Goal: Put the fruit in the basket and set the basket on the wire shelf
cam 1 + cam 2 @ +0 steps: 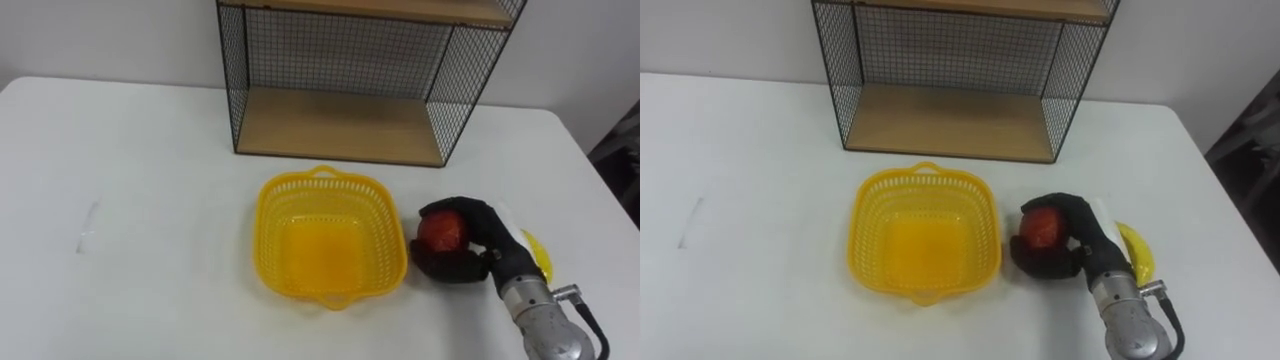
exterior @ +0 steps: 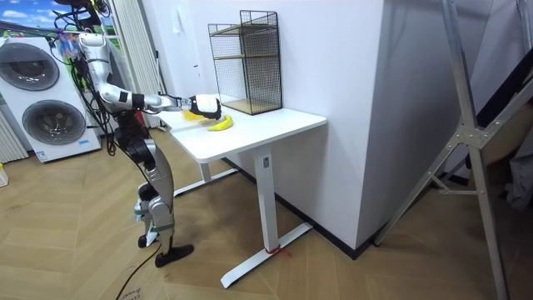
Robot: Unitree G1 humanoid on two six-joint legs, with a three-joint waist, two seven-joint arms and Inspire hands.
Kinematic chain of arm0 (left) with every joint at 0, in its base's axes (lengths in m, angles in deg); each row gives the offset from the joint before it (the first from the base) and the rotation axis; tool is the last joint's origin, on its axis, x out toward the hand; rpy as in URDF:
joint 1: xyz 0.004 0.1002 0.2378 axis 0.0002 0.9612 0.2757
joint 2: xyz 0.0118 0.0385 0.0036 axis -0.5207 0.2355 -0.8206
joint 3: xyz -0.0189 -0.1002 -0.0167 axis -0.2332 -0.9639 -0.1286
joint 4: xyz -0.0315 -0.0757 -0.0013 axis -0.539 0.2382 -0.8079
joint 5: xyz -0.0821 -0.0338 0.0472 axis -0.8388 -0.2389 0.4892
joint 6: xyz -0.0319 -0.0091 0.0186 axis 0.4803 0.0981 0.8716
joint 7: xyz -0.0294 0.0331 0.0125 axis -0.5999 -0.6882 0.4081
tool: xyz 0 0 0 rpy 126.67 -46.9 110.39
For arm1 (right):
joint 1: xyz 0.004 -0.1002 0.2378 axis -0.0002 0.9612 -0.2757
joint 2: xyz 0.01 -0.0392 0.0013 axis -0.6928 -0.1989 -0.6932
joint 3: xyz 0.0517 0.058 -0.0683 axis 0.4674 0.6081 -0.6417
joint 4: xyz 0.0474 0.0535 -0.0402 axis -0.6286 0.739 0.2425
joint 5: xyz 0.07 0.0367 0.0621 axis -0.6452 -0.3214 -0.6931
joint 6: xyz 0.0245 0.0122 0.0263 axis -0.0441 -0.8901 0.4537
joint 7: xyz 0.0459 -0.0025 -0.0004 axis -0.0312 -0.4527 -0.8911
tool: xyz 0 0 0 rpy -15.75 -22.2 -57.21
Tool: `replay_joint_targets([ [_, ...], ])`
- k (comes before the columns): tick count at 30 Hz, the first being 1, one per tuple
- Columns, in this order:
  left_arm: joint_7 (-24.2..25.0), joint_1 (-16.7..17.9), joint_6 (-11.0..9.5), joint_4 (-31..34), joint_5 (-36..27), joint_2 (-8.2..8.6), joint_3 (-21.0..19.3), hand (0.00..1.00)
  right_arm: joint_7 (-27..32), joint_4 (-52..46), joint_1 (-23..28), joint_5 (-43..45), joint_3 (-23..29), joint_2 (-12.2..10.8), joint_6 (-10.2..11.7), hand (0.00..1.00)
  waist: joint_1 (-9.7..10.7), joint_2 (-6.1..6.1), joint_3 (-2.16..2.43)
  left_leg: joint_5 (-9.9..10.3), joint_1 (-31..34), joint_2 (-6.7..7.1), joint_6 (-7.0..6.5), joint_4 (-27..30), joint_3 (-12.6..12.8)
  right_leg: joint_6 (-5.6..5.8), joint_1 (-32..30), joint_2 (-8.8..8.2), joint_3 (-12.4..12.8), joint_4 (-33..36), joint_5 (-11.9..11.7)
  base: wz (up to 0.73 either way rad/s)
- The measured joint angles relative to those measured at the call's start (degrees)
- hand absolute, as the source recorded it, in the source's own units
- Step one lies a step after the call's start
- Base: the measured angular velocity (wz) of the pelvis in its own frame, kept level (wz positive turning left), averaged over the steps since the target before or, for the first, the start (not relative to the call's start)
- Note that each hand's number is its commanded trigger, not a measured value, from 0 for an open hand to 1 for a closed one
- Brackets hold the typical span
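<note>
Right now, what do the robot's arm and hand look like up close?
The right hand has black fingers and a white plate on its back. Behind it the forearm is a silver-grey metal cylinder, with a thin dark cable looping beside the wrist.

The wire shelf (image 1: 340, 125) is cut off above its upper board by the top edge. The right hand (image 1: 1076, 222), curled round the red fruit (image 1: 1040, 230), covers part of it, and its wrist hides part of the banana (image 1: 1140, 255).
</note>
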State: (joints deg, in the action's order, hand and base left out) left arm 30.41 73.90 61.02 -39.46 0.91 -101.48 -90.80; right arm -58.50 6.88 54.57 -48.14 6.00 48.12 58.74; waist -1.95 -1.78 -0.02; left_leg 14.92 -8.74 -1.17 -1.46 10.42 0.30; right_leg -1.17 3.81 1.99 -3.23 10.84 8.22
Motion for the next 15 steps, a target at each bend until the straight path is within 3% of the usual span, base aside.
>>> replay_joint_targets([
  [9, 0.57, 0.48, -0.04, -1.26, -0.04, 0.70, 0.02, 0.00, 2.39, -12.19, -1.00, -13.20, 1.50, 0.04, 0.03, 1.00, 0.18, 0.05, -0.08, 0.00, -0.07, 0.00, 0.01, 0.05, -0.06, 0.00, 0.07, 0.01, 0.05, -0.10, 0.00, 0.00],
  [15, 0.57, 0.22, -0.05, -1.29, 0.04, 0.71, 0.04, 0.00, 2.84, -16.03, -2.60, -14.76, 2.26, 0.18, 0.02, 1.00, 0.24, 0.02, -0.15, 0.00, 0.25, 0.00, 0.01, 0.06, 0.00, 0.01, -0.29, 0.02, 0.05, -0.13, 0.01, 0.00],
])
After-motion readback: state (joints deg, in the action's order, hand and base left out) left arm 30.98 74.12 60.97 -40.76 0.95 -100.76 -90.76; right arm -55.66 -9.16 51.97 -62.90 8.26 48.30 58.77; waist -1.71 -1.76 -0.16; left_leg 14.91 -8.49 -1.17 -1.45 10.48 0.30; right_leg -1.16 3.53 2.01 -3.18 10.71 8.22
